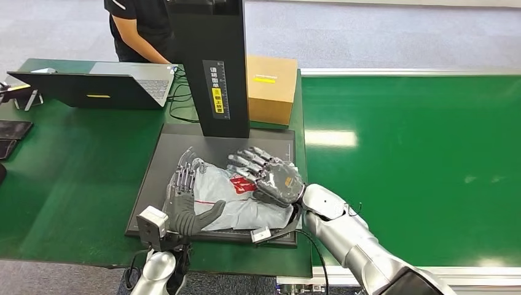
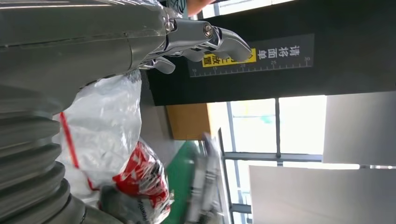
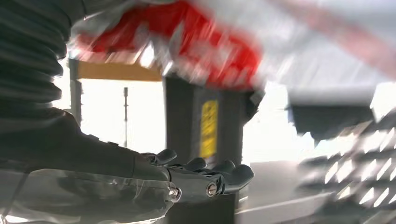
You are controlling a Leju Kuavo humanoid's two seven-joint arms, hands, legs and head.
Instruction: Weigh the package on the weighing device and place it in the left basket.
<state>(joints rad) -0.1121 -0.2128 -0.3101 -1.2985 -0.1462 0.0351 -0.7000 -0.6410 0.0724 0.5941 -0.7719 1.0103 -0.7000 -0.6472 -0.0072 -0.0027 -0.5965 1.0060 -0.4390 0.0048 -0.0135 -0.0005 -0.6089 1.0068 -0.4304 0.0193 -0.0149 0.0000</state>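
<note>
The package (image 1: 230,196), a grey plastic bag with a red mark, is lying flat on the black scale (image 1: 161,165), directly in front of the scale's upright black column (image 1: 212,64). The left hand (image 1: 184,206) is resting on the package's near left end with fingers extended and thumb spread, gripping nothing, while the right hand (image 1: 267,175) is moving quickly over the package's right side, fingers straight and apart, likewise grasping nothing. A cardboard box (image 1: 271,88) is sitting just right of the column, a laptop (image 1: 92,86) is standing to its left, and a person (image 1: 138,27) is standing behind the laptop.
</note>
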